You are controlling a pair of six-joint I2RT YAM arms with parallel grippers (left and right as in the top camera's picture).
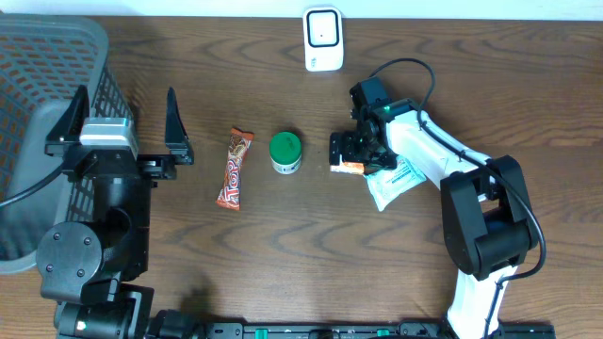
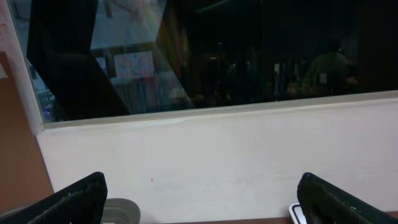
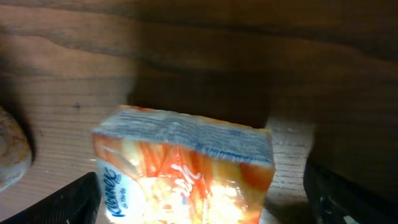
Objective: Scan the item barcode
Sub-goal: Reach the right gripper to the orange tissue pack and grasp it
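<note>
One view alone, right wrist, reads Kleenex on the tissue pack [image 3: 186,168].

Lab-style mock shop checkout: wooden table [image 1: 283,254], grey basket [image 1: 42,56], white scanner [image 1: 322,39], dark window [image 2: 217,56].

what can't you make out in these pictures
Tissue pack barcode: in no view; right wrist view's bottom edge cuts the pack.
Tissue pack overhead: mostly under the right hand.
Candy bar print: too small overhead.
Left wrist view: a wall and dark window, no items.
</note>
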